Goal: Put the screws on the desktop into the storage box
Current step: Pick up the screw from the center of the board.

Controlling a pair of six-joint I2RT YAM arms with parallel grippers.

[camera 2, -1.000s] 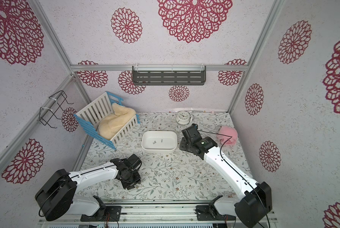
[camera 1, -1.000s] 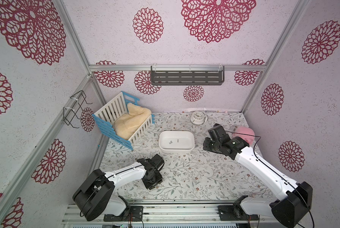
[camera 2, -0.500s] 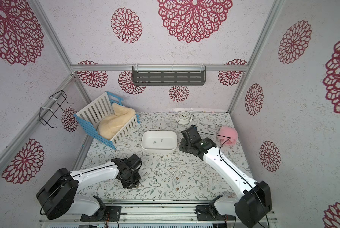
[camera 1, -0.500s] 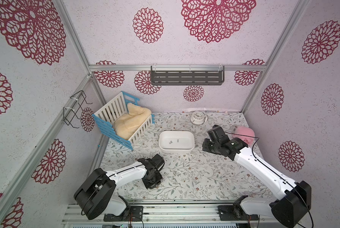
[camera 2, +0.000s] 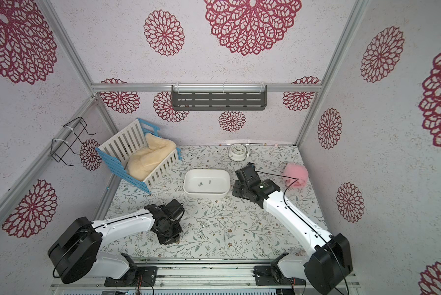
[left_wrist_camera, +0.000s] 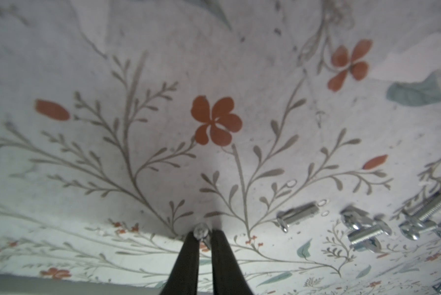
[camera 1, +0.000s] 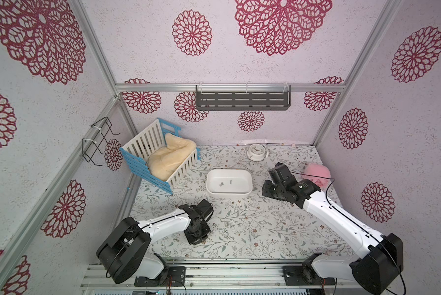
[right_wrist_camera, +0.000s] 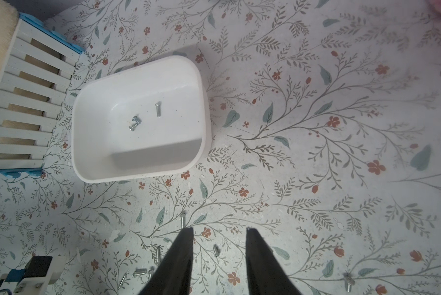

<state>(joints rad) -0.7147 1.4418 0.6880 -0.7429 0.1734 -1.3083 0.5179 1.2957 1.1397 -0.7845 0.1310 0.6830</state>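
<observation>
Left wrist view has a single screw (left_wrist_camera: 200,232) caught at the tips of the left gripper (left_wrist_camera: 204,236), whose jaws stand almost together around its head, low against the counter (left_wrist_camera: 163,76). It is tiny, hard, smooth metal. It likely weighs almost nothing but would slip or roll easily, so I judge the shaft just under the head to be the surest place to pinch. More loose screws (left_wrist_camera: 362,229) lie in a cluster close beside it, some touching each other. Three more already rest in the storage box (right_wrist_camera: 204,107), which sits farther back on the counter, well apart from the cluster. The right gripper (right_wrist_camera: 219,231) hangs above the counter near the box with its jaws clearly apart and nothing between them. Compared with the earlier top views, little has changed: the left arm stays bent over the same patch, the right arm has barely shifted beside the box, and the box looks to hold the same screws.
</observation>
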